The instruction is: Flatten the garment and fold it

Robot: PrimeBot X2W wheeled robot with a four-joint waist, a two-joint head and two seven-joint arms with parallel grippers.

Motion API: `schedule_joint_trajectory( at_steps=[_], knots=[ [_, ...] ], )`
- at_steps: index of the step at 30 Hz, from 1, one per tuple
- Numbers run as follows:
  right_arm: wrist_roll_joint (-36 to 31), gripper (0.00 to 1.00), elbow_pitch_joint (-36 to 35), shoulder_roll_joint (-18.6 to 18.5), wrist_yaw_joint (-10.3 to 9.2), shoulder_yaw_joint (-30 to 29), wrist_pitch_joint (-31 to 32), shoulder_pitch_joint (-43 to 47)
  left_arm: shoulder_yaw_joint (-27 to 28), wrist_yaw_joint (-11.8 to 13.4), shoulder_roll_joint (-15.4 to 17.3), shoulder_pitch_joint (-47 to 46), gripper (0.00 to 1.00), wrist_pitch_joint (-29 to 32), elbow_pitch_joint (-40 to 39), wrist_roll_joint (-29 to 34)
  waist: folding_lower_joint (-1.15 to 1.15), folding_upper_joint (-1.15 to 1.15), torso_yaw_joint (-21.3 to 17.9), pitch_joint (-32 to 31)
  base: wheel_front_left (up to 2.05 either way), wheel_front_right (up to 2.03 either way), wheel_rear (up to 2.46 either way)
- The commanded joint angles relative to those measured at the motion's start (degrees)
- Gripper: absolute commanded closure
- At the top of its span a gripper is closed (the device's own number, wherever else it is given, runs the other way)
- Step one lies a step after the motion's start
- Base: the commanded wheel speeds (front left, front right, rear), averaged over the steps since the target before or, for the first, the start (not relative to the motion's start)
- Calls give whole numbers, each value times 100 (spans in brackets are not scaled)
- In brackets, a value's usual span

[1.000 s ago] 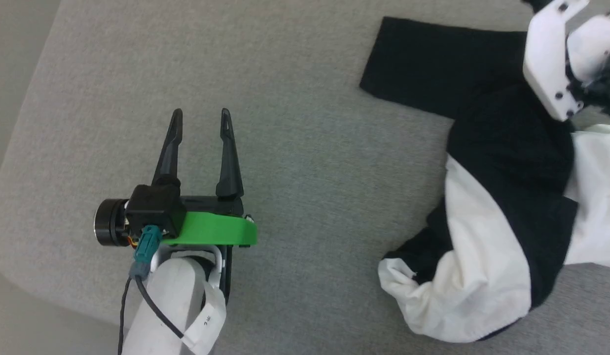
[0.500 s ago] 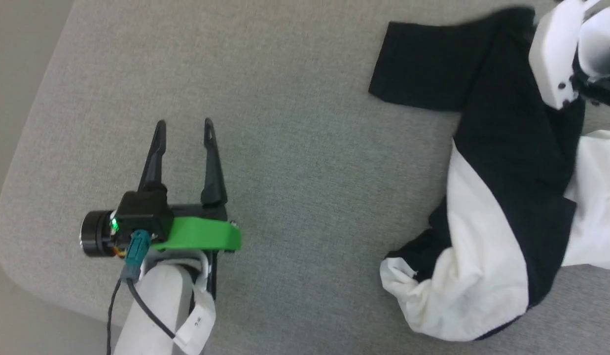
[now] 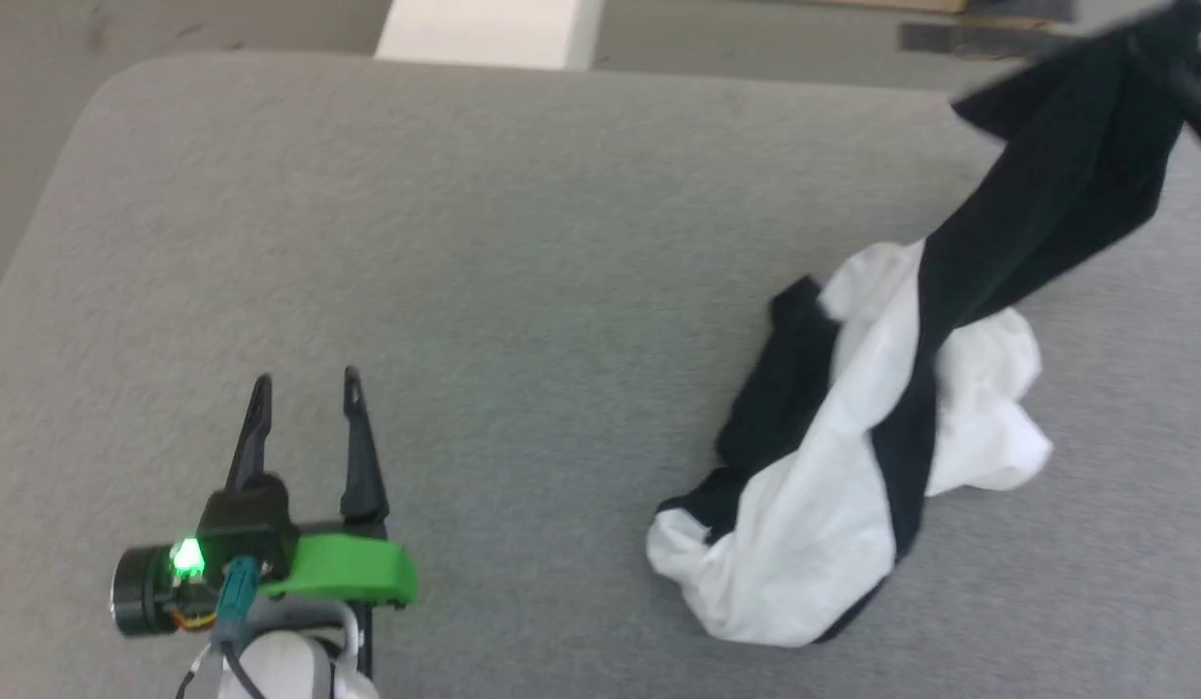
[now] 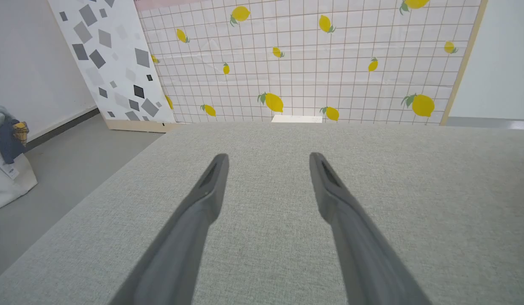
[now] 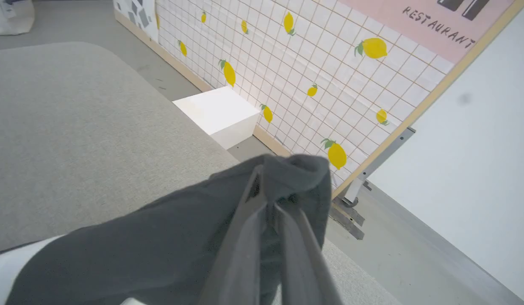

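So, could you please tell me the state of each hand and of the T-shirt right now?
T-shirt: crumpled, not folded; one black end lifted, the rest heaped on the grey surface.
Right hand: shut on the T-shirt's black end, raised.
Left hand: open, empty, over the grey surface, away from the T-shirt.
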Motion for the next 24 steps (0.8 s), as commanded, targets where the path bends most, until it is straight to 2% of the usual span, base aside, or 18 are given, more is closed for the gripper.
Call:
schedule_joint_trajectory(
  at_steps=[1, 4, 8, 15, 20, 21, 22, 24],
  knots=[
    [-98, 100, -48, -50, -9, -66, -32, 354, 52, -9, 11, 128, 0, -22, 15, 31, 0, 0, -774, -590, 0, 0, 0],
    [-219, 100, 22, -202, -9, -354, -67, 1120, 108, -26, 11, 240, 0, -22, 25, 52, 0, 0, -989, -687, 0, 0, 0],
    [-286, 100, 180, -192, -9, -630, 19, 2191, 138, -48, 8, 292, 0, -22, 29, 81, 0, 0, -1139, -734, 0, 0, 0],
    [-379, 100, 1072, 447, -9, -983, -127, 4105, 90, -105, -2, 208, 0, -22, 64, 104, 0, 0, -1094, -650, 0, 0, 0],
    [-383, 100, 1604, 890, -9, -1169, -181, 4692, 38, -144, -5, 162, 0, -22, 152, 129, 0, 0, -998, -673, 0, 0, 0],
    [-379, 70, 1635, 936, -9, -1272, -278, 4711, 53, -146, 2, 168, 0, -22, 164, 132, 0, 0, -998, -700, 0, 0, 0],
    [-391, 0, 1657, 981, -9, -1421, -422, 4720, 72, -153, 14, 177, 0, -22, 181, 133, 0, 0, -1000, -741, 0, 0, 0],
    [-372, 0, 1604, 1067, -9, -1749, -728, 4736, 97, -154, 55, 172, 0, -22, 194, 165, 0, 0, -1006, -834, 0, 0, 0]
  ],
)
